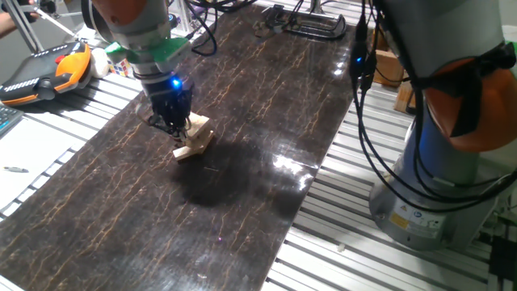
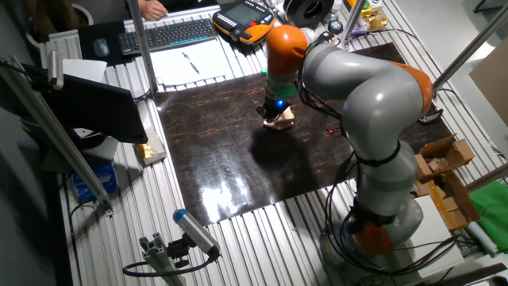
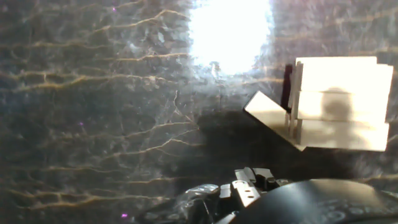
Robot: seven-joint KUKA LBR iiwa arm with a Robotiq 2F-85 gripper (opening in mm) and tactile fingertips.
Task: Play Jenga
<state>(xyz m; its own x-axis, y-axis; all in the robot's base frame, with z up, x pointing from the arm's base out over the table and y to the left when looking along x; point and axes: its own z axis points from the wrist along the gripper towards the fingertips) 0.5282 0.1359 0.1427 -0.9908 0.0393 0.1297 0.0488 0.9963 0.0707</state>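
One robot hand point(image 1: 172, 123) hangs low over the dark worktop point(image 1: 242, 186), its grip state unclear; the small Jenga point(image 1: 194, 137) stack sits just beside its fingertips, one bottom block skewed outward.

No text can be read — labels and keys too blurred.

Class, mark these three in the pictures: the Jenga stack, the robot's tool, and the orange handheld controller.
Jenga stack point(image 3: 336, 102): hand view, on the pale top face of the blocks.
tool point(image 1: 172, 125): one fixed view, at the dark fingertips beside the stack.
orange handheld controller point(image 1: 48, 73): one fixed view, on its dark face, table's far left.
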